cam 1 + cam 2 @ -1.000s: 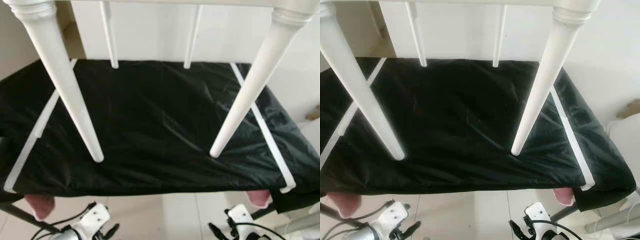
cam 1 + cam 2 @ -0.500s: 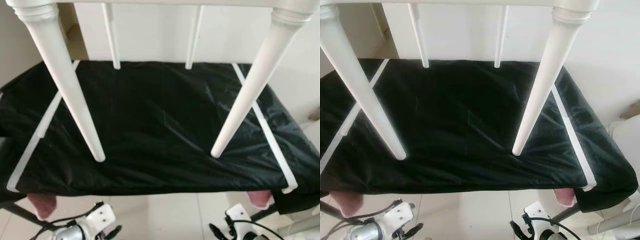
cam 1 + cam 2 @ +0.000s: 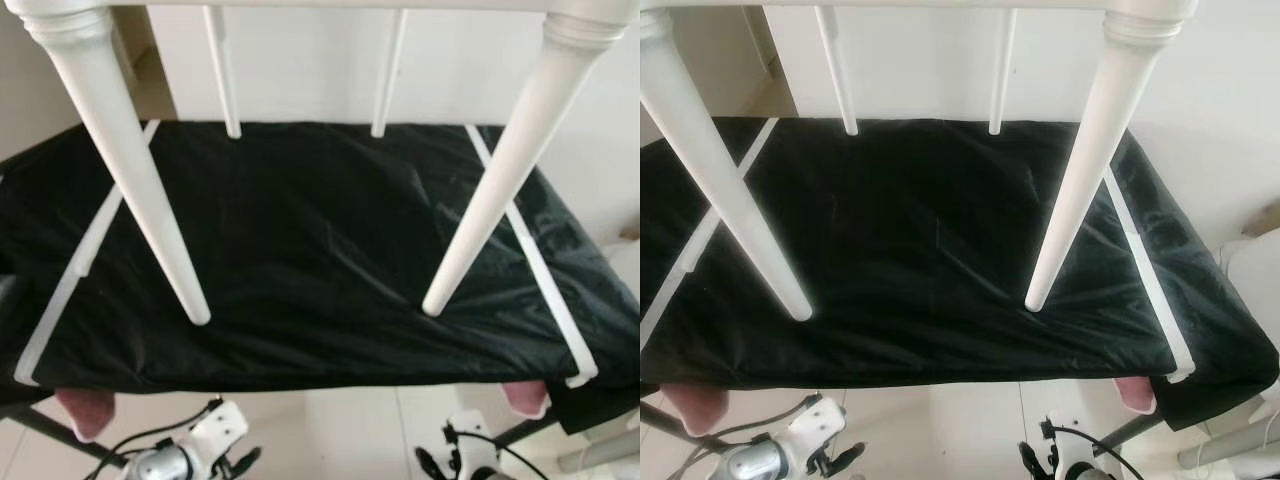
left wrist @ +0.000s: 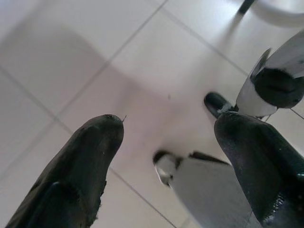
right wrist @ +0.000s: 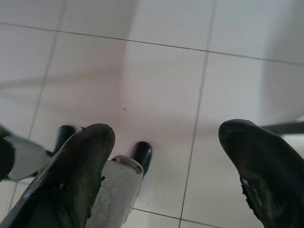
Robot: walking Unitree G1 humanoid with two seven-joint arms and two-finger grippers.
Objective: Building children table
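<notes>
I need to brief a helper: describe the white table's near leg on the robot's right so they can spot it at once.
Start at the black sheet covering the work surface. On it stands a white table with four legs. The wanted near right leg is thick and tapered, with a turned collar on top, slanting down to the sheet; the far legs look thinner.

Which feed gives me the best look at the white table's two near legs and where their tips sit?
The left eye view: both near legs of the white table run full length, tips on the black sheet. The right eye view crops the left one at the frame edge. Both wrist views look down at floor tiles, no legs.
</notes>
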